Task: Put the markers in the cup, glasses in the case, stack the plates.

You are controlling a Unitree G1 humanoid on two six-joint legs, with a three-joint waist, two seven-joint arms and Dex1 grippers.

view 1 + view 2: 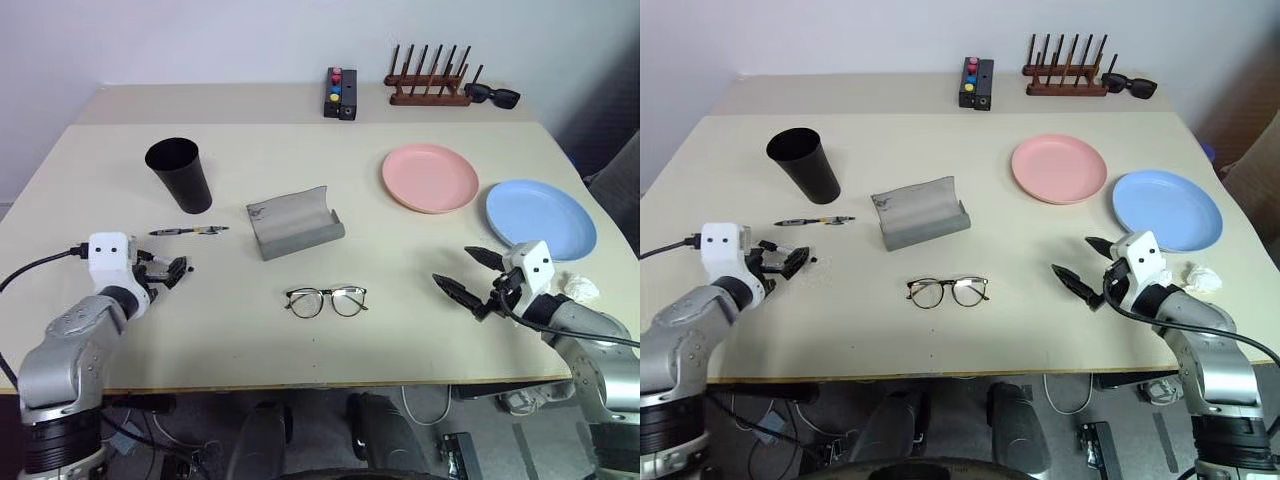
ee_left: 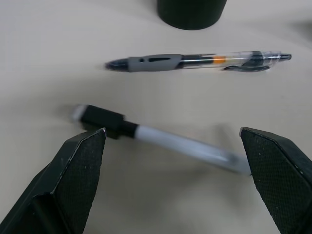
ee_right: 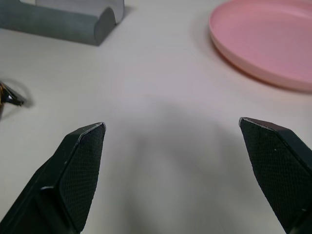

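I am looking down on a pale beige counter set against a plain light wall. My left tool hangs low with its two black fingers spread wide, nothing between them. In its wrist view the white-bodied marker with a black end lies on the counter right ahead of the fingertips, inside the gap's width but untouched. Just beyond it lies the dark pen-like marker with a grey grip, and past that stands the tall tapered matte black cup, upright.

My right tool is also spread and empty, hovering over bare counter. The round light blue plate sits just beyond it, and the round salmon pink plate lies farther ahead, apart from the blue one. Off to this tool's left rest the thin black-rimmed clear glasses, with the grey hinged case lying open behind them.
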